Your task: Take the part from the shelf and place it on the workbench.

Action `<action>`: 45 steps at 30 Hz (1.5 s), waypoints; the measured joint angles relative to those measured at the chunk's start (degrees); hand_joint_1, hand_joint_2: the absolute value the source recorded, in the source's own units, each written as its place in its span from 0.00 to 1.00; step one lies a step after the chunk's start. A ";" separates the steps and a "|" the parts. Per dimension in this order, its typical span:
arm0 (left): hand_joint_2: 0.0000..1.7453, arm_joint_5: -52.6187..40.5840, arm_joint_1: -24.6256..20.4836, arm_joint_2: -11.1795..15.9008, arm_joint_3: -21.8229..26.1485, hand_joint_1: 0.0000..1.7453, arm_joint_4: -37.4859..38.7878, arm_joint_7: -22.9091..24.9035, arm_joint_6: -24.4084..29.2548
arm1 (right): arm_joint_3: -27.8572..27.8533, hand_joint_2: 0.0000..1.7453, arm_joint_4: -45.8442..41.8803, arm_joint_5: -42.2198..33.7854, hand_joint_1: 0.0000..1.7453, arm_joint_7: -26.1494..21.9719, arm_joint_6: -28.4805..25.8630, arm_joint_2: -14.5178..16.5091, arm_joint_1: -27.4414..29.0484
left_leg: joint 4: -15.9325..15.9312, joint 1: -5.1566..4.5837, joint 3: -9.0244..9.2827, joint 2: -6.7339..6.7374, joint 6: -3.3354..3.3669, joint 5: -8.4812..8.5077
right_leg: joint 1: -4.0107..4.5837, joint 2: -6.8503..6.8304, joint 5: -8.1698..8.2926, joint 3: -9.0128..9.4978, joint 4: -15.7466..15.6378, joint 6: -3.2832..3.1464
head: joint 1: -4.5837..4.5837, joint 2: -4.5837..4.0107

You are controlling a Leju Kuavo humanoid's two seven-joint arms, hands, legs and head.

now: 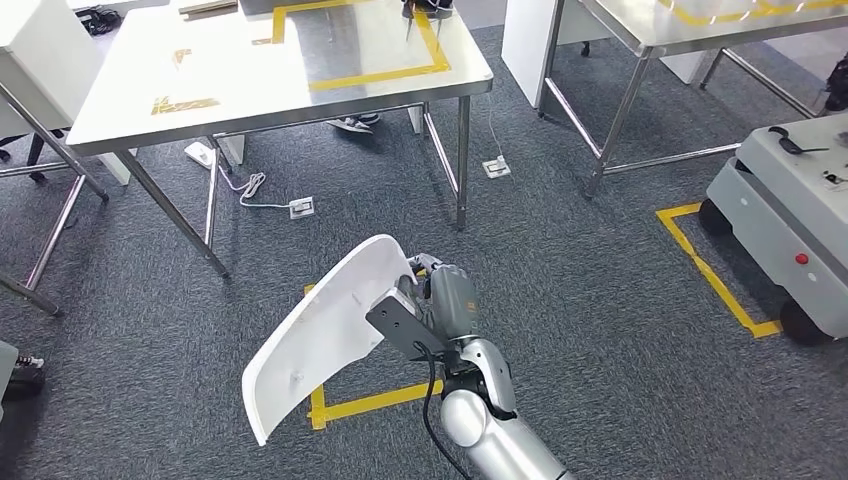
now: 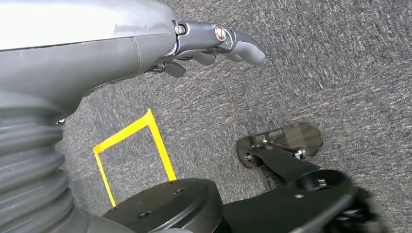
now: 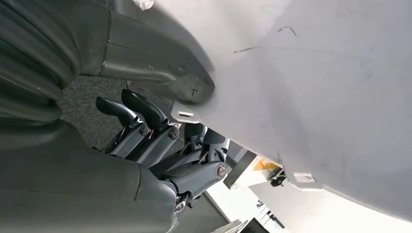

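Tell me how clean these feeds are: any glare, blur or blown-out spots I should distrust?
Head view: sharp, with ceiling-light glare on the steel workbench; the white part in the right hand reads clearly. Left wrist view: carpet crisp, the left hand slightly soft, a bright sheen on its cover. Right wrist view: the part is close and soft, overexposed toward one corner.
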 joint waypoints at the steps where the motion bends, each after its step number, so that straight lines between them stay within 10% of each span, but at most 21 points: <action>1: 1.00 0.00 0.00 0.08 0.00 0.00 -0.01 0.01 0.00 | 0.00 1.00 -0.11 0.00 1.00 0.00 0.02 0.03 -0.01 | -4.01 -0.29 2.06 0.22 0.51 1.63 | 0.07 -0.17 -0.08 0.10 -0.01 0.04 | 0.00 0.00; 5: 1.00 -0.01 -0.07 0.10 0.00 0.00 0.02 0.37 0.00 | 0.00 1.00 -0.32 0.00 1.00 0.01 0.17 0.08 -0.03 | -11.47 -0.99 5.98 0.70 0.68 3.68 | 0.61 -0.46 -0.33 0.10 0.08 0.30 | 0.07 0.00; 20: 1.00 0.12 0.16 0.09 0.04 0.00 0.08 0.92 0.00 | -0.02 1.00 -0.32 -0.68 1.00 0.60 0.83 0.07 0.14 | -11.59 -1.20 5.94 0.47 1.72 3.84 | 0.47 -0.47 0.56 0.86 -1.53 1.47 | 0.08 0.00; 45: 1.00 0.60 0.05 -0.02 1.61 0.00 0.19 6.61 0.00 | -1.30 1.00 0.09 1.69 1.00 3.91 1.39 0.62 -1.86 | -11.61 -1.19 5.94 0.49 1.71 3.97 | 0.58 -0.46 0.61 0.80 -1.43 1.55 | 0.08 0.00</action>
